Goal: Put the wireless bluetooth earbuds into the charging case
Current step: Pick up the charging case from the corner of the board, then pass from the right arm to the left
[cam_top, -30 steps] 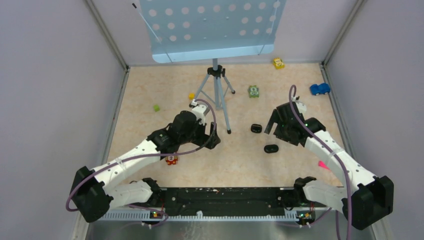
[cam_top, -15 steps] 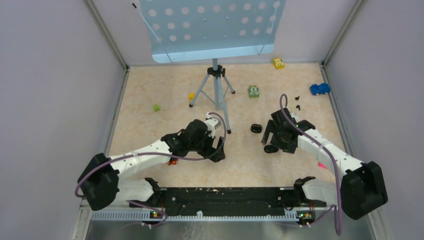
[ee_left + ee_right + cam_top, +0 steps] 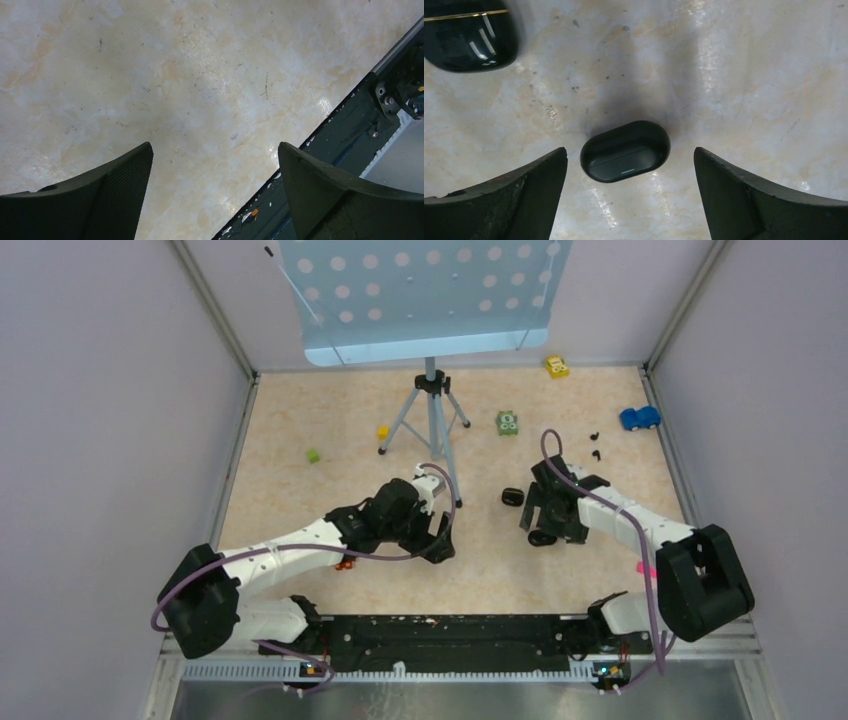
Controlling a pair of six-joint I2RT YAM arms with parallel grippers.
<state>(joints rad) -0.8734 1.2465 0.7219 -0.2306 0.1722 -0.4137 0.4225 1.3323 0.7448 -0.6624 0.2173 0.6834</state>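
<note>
The charging case (image 3: 625, 151), a matte black oval with its lid shut, lies flat on the table. My right gripper (image 3: 630, 150) is open, with its fingers on either side of the case and apart from it. In the top view the case (image 3: 541, 537) peeks out under the right gripper (image 3: 543, 524). Two tiny black earbuds (image 3: 594, 435) (image 3: 597, 453) lie on the table beyond it, near the blue toy car. My left gripper (image 3: 215, 146) is open and empty over bare table; in the top view it (image 3: 441, 540) is left of centre.
A second, glossy black case with a gold line (image 3: 471, 32) (image 3: 512, 497) lies just left of and beyond the matte one. A tripod stand (image 3: 433, 430) stands mid-table. Blue car (image 3: 639, 418), yellow car (image 3: 557, 366), green toy (image 3: 508, 423) and small blocks (image 3: 313, 455) lie scattered.
My right gripper moved down over the matte case, uncovering the two earbuds. My left gripper swung right and toward the near edge.
</note>
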